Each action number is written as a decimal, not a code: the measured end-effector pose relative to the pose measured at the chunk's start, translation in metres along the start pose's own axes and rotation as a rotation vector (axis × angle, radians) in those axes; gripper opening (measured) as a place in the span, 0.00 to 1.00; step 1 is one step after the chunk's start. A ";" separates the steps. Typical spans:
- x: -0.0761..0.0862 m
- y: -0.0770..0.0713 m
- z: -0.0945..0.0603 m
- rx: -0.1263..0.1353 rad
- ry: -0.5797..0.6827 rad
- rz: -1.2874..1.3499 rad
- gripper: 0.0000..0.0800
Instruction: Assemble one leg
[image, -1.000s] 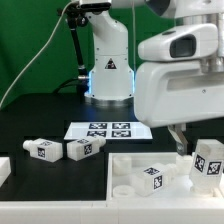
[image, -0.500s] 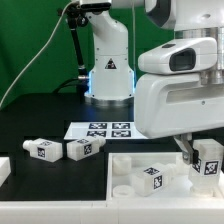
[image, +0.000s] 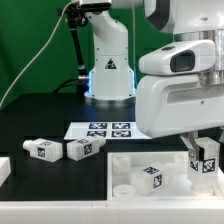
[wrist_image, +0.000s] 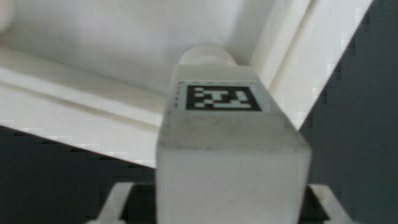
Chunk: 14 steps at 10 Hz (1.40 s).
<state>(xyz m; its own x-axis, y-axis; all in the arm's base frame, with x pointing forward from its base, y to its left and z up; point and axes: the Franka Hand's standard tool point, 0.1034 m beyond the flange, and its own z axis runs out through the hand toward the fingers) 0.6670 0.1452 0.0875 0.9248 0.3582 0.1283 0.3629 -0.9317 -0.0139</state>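
**A:** Where is the leg?

**B:** The leg (image: 205, 166) sits between the tips of the gripper (image: 204, 152), at the exterior view's right. It is over the right part of the white panel (image: 125, 163). It stands roughly upright, with its black-and-white tag facing the camera.

**A:** So the gripper is closed on it?

**B:** Yes, the gripper is clamped on the leg. In the wrist view the leg (wrist_image: 228, 150) fills the middle with its tag in plain sight, and there is a finger (wrist_image: 125, 205) at each side of it.

**A:** Does the leg touch the panel?

**B:** I cannot tell. The wrist view shows the panel's raised rim (wrist_image: 89, 90) beyond the leg, but not where the leg ends.

**A:** What else is on the bench?

**B:** A second leg (image: 148, 178) lies inside the panel, to the exterior view's left of the held one and apart from it. On the black bench (image: 40, 115), a third leg (image: 40, 149) and a fourth leg (image: 83, 149) lie just beside each other toward the exterior view's left. The marker board (image: 100, 130) lies flat behind them, in front of the arm's base (image: 108, 65).
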 end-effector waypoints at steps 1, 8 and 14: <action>0.000 0.000 0.000 0.000 0.000 -0.001 0.35; 0.000 0.010 0.001 0.006 0.051 0.674 0.35; -0.010 0.014 0.001 -0.026 0.070 1.320 0.35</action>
<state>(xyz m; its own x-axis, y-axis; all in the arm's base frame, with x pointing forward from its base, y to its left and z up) 0.6630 0.1286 0.0853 0.5713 -0.8164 0.0841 -0.8031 -0.5772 -0.1482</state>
